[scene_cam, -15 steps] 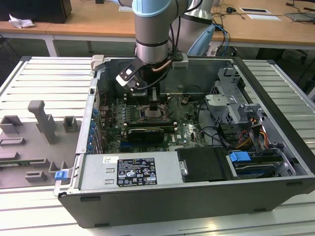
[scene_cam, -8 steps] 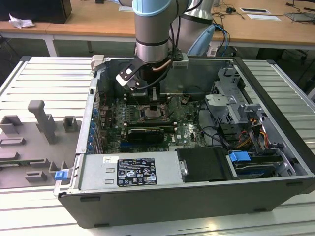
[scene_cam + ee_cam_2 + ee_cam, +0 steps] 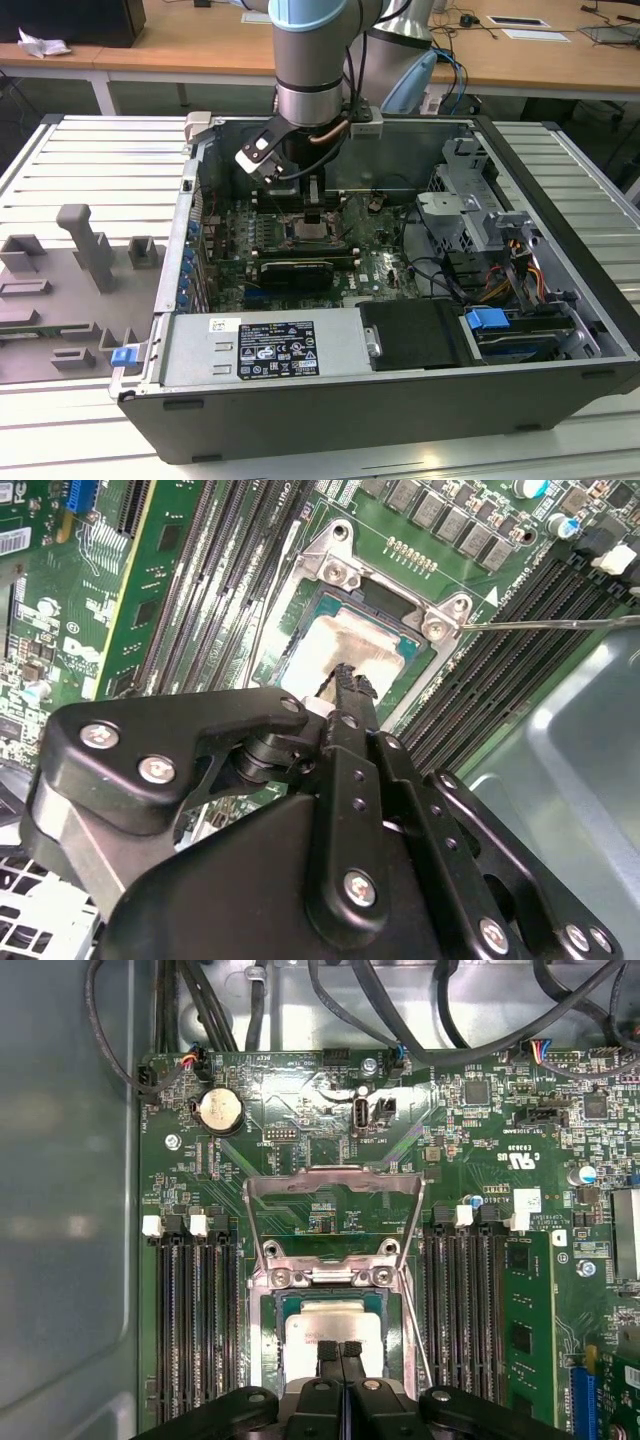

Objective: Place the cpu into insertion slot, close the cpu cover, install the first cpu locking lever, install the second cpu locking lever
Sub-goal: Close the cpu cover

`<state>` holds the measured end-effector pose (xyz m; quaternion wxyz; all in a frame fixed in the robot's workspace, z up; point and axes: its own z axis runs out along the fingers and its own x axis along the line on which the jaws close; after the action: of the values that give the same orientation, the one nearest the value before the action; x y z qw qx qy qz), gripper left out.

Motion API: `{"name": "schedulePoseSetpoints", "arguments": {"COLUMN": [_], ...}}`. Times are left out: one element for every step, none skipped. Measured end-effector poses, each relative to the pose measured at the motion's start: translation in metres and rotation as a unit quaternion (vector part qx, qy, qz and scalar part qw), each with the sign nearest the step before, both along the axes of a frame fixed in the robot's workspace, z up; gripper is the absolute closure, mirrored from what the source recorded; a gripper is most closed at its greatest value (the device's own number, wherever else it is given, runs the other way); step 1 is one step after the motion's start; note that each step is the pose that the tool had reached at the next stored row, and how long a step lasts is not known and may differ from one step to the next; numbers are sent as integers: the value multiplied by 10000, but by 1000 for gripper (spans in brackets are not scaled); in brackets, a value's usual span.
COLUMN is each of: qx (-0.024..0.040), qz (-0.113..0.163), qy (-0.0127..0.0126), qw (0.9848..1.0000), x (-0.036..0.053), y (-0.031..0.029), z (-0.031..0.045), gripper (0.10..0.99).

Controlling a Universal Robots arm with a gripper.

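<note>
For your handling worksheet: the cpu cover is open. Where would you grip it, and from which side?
Probably the cover's free cross-bar, opposite the hinge, coming from above: the frame is tilted up, so that thin edge is raised and exposed to a pinch.

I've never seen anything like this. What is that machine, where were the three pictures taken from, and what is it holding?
The machine is a robot arm with a gripper, a two-fingered claw, at its end. The exterior view comes from a camera off the arm; it shows an opened computer case lying on a slatted metal table, beside grey blocks. Both wrist views come from cameras riding on the arm, looking at the green board. There the cpu, a silvery square chip, sits in its insertion slot. The cpu cover is flipped open. The gripper is shut, holds nothing, and sits right over the chip.
</note>
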<state>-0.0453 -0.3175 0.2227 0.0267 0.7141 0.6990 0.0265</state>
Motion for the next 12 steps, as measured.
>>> {"name": "schedulePoseSetpoints", "arguments": {"qx": [0,0,1,0,0,0,0,0,0,0,0,0], "qz": [0,0,0,0,0,0,0,0,0,0,0,0], "qy": [0,0,0,0,0,0,0,0,0,0,0,0], "qw": [10000,10000,10000,10000,10000,10000,10000,10000,10000,10000,10000,10000], "x": [0,0,0,0,0,0,0,0,0,0,0,0], "y": [0,0,0,0,0,0,0,0,0,0,0,0], "z": [2,3,6,10,14,16,19,23,26,31,35,38], "gripper": [980,980,980,980,980,980,980,980,980,980,980,980]}}
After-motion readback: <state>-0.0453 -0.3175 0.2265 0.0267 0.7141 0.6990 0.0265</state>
